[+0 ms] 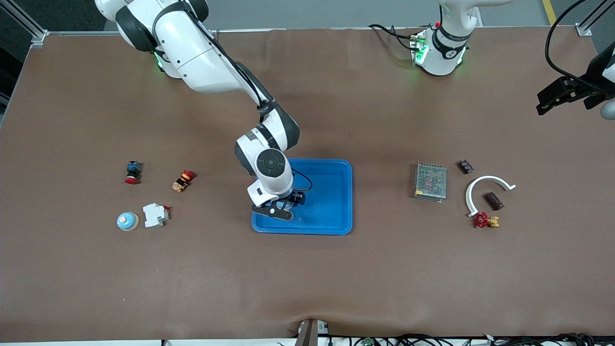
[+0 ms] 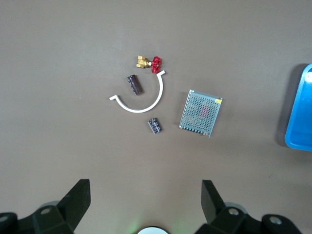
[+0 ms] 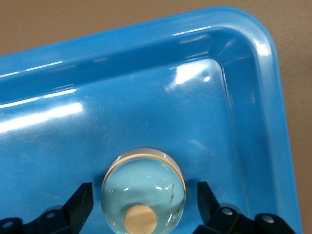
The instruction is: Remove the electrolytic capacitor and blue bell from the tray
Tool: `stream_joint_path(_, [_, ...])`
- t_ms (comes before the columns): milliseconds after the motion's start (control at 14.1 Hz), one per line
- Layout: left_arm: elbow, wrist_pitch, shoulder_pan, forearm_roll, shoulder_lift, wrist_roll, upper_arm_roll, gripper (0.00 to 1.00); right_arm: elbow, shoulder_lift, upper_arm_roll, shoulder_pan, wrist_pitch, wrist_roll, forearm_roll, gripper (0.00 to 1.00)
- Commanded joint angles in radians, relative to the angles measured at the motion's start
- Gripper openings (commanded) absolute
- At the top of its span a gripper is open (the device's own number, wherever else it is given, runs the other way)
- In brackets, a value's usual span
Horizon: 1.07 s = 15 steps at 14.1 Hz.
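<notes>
Even overhead light is falling on the matte brown desk (image 1: 336, 278), casting only soft, short shadows. White glare is streaking the blue tray (image 3: 146, 53) in the right wrist view; everything is staying sharp.

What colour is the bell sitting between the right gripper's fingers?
Pale blue dome with a tan knob and rim: the bell, clearest in the right wrist view.

Pale-blue bell (image 3: 144, 192) upright in blue tray (image 3: 146, 87) — dark, seemingly cylindrical capacitor (image 2: 135, 84) on table.
</notes>
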Motion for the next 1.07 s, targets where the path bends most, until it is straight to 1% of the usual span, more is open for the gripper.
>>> stream_joint_path(0, [-0.034,0.010,-0.015,-0.020,-0.033,0.031,0.028,1.00,0.006,-0.006,-0.005,0.005,-0.005,-0.003,-0.016,0.53])
stream_joint_path(213, [-0.031,0.002,-0.017,-0.021,-0.035,0.034,0.028,1.00,0.015,-0.032,-0.005,-0.005,-0.037,-0.011,-0.013,0.50])
stream_joint_path(284, [-0.028,0.002,-0.017,-0.020,-0.033,0.034,0.025,1.00,0.017,-0.038,-0.005,-0.007,-0.061,-0.035,-0.011,0.45])
stream_joint_path(426, [-0.024,0.002,-0.017,-0.020,-0.033,0.034,0.024,1.00,0.018,-0.061,-0.005,-0.012,-0.083,-0.080,0.000,0.40])
stream_joint_path(639, [-0.023,0.004,-0.018,-0.020,-0.029,0.034,0.022,1.00,0.020,-0.118,-0.004,-0.013,-0.167,-0.085,0.000,0.38])
stream_joint_path(782, [-0.024,0.004,-0.020,-0.020,-0.027,0.034,0.021,1.00,0.020,-0.187,-0.005,-0.022,-0.262,-0.173,0.001,0.36])
stream_joint_path(995, [-0.023,-0.007,-0.020,-0.020,-0.027,0.034,0.021,1.00,0.017,-0.285,-0.005,-0.090,-0.412,-0.395,0.001,0.36])
